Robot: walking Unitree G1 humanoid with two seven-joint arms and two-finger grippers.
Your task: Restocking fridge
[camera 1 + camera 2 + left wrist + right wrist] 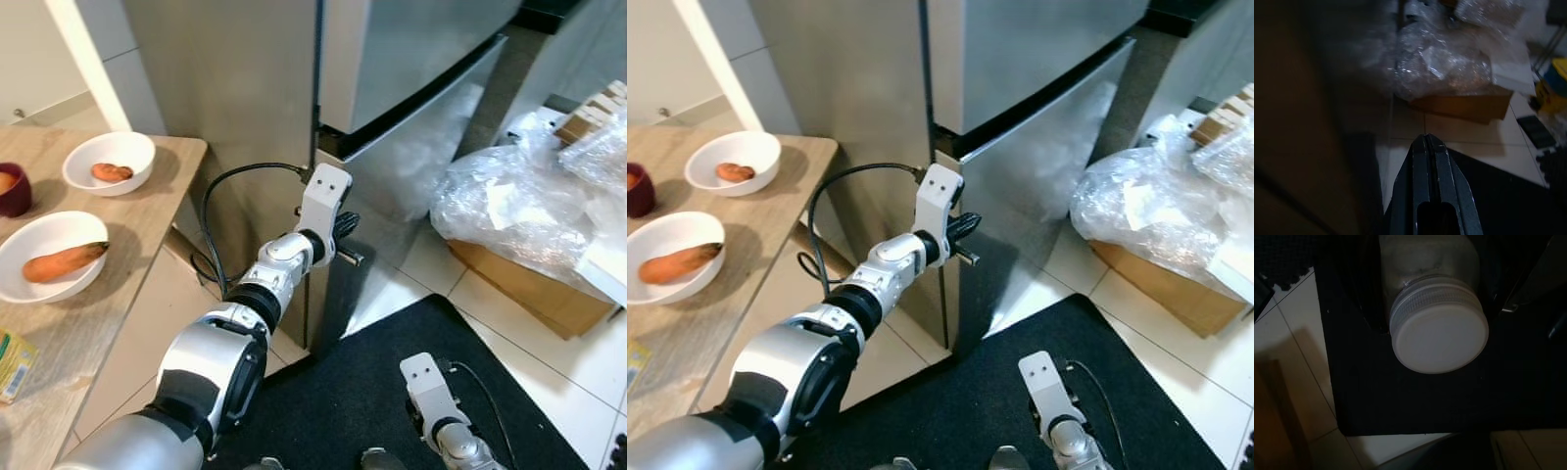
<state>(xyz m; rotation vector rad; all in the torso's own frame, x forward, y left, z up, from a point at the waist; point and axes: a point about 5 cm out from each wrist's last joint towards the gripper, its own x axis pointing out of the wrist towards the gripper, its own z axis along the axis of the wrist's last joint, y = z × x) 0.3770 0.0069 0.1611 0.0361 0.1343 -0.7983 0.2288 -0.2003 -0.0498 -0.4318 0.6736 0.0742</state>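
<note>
Jar (1437, 328) in right gripper (1435, 293), body see-through; left gripper (1430, 142) closed.

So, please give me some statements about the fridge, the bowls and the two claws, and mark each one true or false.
1. The left claw is at the fridge door edge. True.
2. Its fingers are spread wide. False: they are pressed together.
3. The right claw holds a jar with a white lid. True.
4. Both white bowls are empty. False: each holds an orange vegetable.
5. The fridge doors are wide open. False: they look closed.
</note>
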